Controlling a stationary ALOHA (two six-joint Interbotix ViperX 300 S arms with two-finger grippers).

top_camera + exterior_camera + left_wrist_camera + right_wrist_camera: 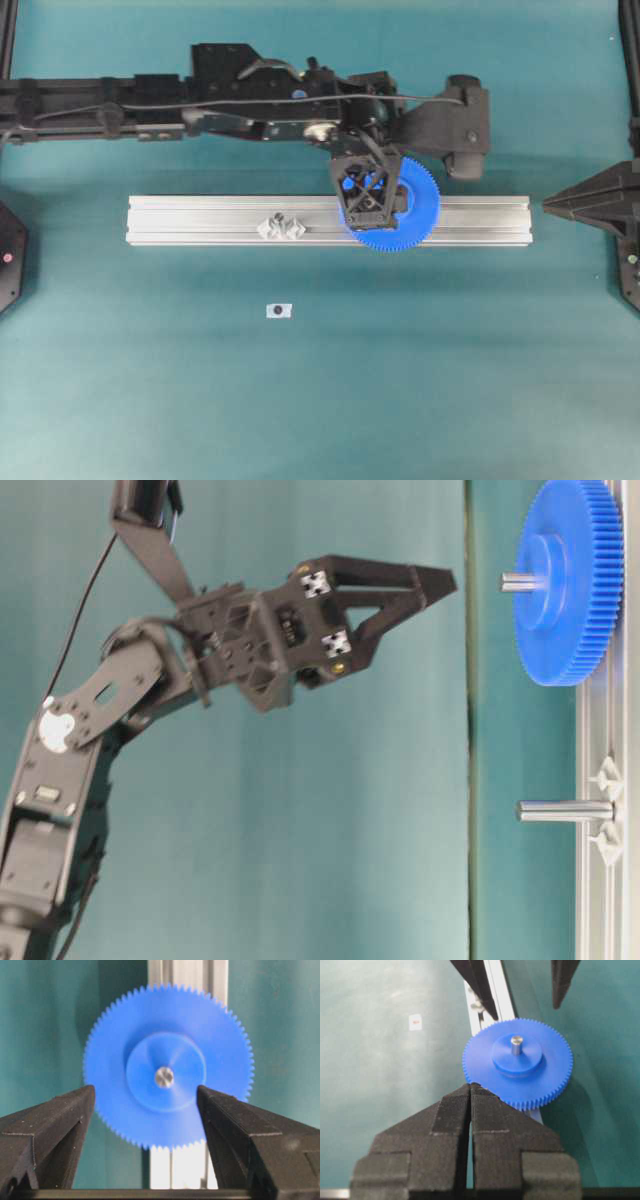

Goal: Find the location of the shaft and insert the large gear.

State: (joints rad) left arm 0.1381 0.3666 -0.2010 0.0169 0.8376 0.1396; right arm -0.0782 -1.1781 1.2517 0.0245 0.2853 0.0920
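On the left of the overhead view a small white tag (279, 311) lies alone on the green table (150, 400), and a clear mount with a second bare peg (283, 226) sits on the left part of the silver rail (200, 220). Further right on that rail lies the large gear (415, 215), flat, with the tip of the shaft (516, 1040) standing up through its hub hole. Judged from that, the insertion itself looks done and the step in hand is the release.

The left gripper (368, 190) hangs above the gear with its jaws spread wide. In the table-level view its fingertips (435, 580) stand clear of the gear's hub, with open air between, so it holds nothing and touches nothing. The left wrist view shows the two fingers on either side of the gear, well apart from each other.

The next move seems to call only for lifting this arm straight away without brushing the teeth.

At the right edge the right gripper (471, 1091) is parked with its jaws pressed together, empty, its tip near the rail's right end.
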